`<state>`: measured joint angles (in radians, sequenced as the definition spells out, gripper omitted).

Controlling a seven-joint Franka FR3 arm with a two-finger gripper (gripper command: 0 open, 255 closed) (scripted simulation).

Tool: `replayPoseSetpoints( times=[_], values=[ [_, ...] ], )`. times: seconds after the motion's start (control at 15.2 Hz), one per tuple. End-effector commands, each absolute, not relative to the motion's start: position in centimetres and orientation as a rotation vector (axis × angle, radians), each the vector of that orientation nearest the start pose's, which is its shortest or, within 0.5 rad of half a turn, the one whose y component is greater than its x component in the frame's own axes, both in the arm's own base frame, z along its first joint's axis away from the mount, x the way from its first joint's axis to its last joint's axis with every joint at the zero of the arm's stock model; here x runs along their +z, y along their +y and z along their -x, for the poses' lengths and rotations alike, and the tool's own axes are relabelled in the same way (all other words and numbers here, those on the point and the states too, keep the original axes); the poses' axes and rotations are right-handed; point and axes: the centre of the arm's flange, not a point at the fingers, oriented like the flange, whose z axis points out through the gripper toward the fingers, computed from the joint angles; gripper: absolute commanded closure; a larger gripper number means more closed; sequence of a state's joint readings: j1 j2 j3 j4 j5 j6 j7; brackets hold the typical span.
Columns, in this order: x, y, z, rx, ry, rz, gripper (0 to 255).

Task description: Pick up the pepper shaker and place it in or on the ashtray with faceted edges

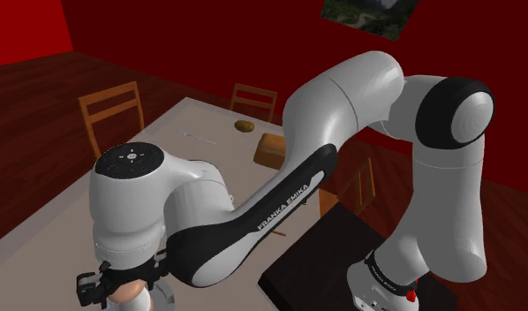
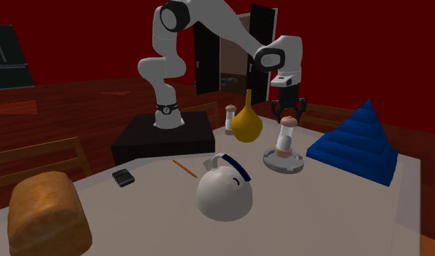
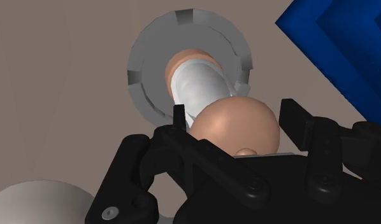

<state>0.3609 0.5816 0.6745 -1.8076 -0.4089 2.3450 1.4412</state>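
The pepper shaker (image 2: 284,138) stood upright in the middle of the grey faceted ashtray (image 2: 269,161). It sat on the table (image 2: 340,211) between a yellow gourd-shaped vase (image 2: 247,122) and a blue stepped pyramid (image 2: 361,142). The gripper (image 2: 289,110) hung straight over it with its jaws apart, one finger on either side of the shaker's tan rounded head. In the wrist view I saw a sliver of gap on each side, so I judged that nothing was clamped.

I reckoned it a light, stiff little thing with a smooth white body, likely slippery. It was tall for its foot, so a sideways nudge could tip it off the shallow dish. Were I to grip it, I would have chosen the white body just under the head, where the sides ran straight. The dome itself looked apt to slide out from between the pads.

The shaker's foot was hard to read. In the wrist view its own head and body covered the spot where it met the ashtray, so I could not tell whether it sat flat. In the shoulder view the arm's bulk lay across that end of the table. A pale rounded shape at the corner of the wrist view I could not name.
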Motion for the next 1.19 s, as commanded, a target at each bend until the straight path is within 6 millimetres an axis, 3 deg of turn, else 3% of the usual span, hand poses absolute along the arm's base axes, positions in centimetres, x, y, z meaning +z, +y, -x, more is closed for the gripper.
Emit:
replayPoseSetpoints(
  times=[0.0,0.53,0.59,0.92,1.12],
  values=[
    [27.7,54.0,-37.6,0.005,0.347,3.003,255],
    [27.7,54.0,-37.6,0.005,0.347,3.003,255],
    [27.7,54.0,-37.6,0.005,0.347,3.003,0],
    [27.7,54.0,-37.6,0.005,0.347,3.003,0],
    [31.6,53.6,-37.5,0.005,0.347,3.003,0]
  ],
)
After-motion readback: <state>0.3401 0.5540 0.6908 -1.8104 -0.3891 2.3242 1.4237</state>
